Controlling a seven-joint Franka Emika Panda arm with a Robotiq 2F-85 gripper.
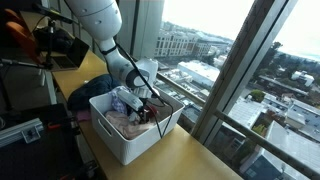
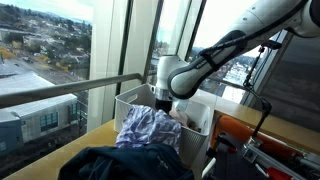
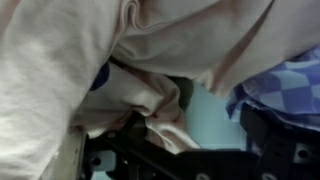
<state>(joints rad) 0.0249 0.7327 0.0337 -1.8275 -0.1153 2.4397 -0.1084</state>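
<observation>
Gripper [image 1: 148, 107] sits down inside the white bin [image 1: 128, 150], jaws spread wide, hard against the pale pink cloth [image 3: 150, 95] that lies there beside a blue-checked garment [image 3: 285, 85]. Step judged: the reach, with nothing gripped yet. The next move calls for the jaws to close on a firm fold of cloth.

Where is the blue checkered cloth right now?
In an exterior view, the blue checkered cloth hangs over the near edge of the white bin. It is just below the gripper and above the dark blue garment.
</observation>
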